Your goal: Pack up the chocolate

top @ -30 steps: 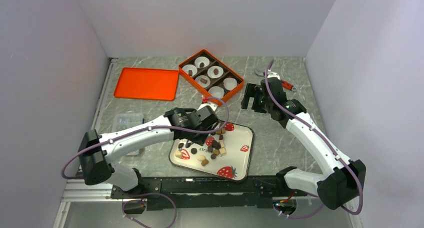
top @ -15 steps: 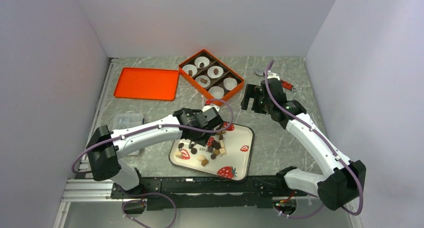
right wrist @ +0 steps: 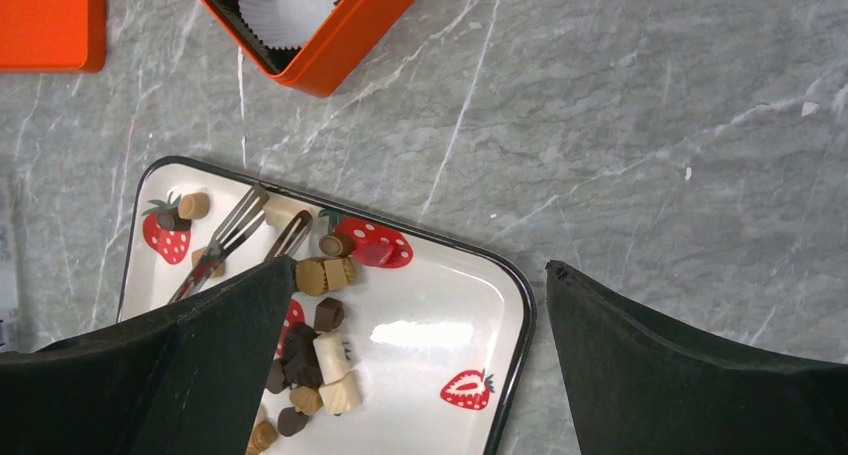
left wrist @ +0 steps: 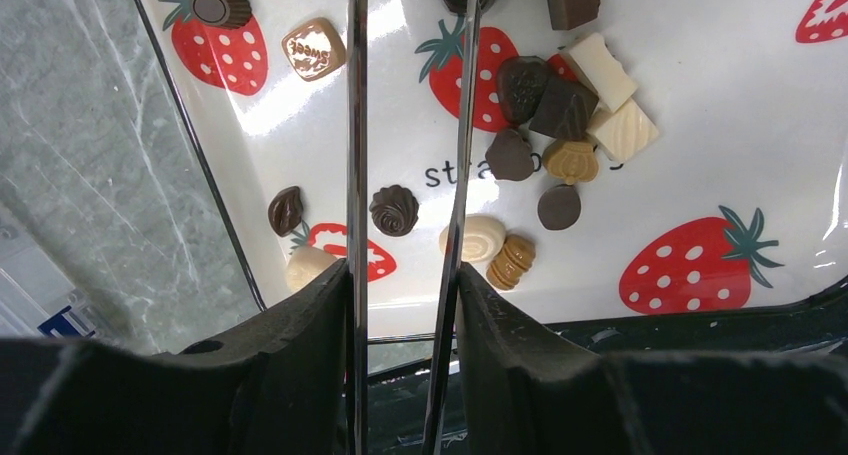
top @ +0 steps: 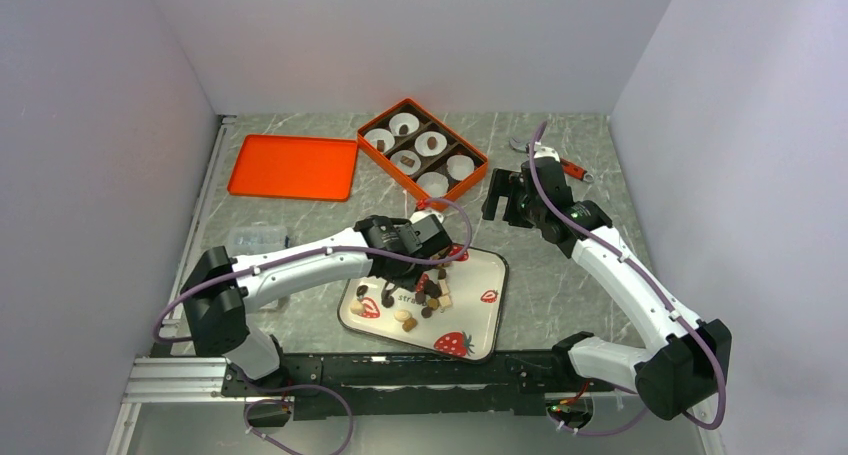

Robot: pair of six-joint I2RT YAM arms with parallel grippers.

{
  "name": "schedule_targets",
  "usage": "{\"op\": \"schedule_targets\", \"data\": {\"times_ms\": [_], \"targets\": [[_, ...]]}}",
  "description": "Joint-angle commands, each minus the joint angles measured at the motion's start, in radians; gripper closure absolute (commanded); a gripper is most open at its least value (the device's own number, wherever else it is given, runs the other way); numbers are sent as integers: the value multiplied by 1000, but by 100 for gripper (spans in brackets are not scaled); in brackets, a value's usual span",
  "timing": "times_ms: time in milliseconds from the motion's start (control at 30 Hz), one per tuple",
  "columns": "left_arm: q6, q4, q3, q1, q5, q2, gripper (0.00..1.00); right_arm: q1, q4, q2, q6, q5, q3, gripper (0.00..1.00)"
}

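Evidently only part of the packing has been done. In the top view the orange box (top: 465, 185) at the back of the table (right wrist: 650, 125) is seen with six white paper cups (right wrist: 290, 0). Small brown pieces can be made out in what look like four of them, while the other two, the near corner one included, appear empty; the pieces are too small there for a firm count. Most of the chocolate (left wrist: 540, 105) is spread on the strawberry-printed tray (left wrist: 700, 125) at the near edge of the table. A tight cluster of dark, tan and cream pieces lies near the middle, with loose ones scattered toward the left rim. The left gripper (left wrist: 402, 275) is clamped on a pair of metal tweezers (left wrist: 357, 125), whose two prongs are held apart and point across the tray. A round dark piece is seen close to the far end of one prong, but whether it is pinched cannot be told, since the tips run out of the wrist view. The right gripper (right wrist: 420, 265) is held over bare table between box and tray, its jaws wide apart with nothing between them. The orange lid (top: 293, 167) lies flat to the left of the box. Two cups are therefore judged to be left for filling, after which the lid would presumably have to be put on. Far more pieces lie on the tray than the cups could take one apiece.
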Motion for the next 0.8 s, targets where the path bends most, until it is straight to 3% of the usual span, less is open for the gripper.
{"op": "schedule_targets", "data": {"times_ms": [0,333,767], "targets": [[-16,13,46,-4,-5,16,57,-5,31,-22,-16,9,1,0],[-7,-21,53,-4,-16,-1,65,-5,28,-27,-13,7,-1,0],[16,-87,46,-4,-41,-117,65,-5,28,-29,-7,7,2,0]]}}
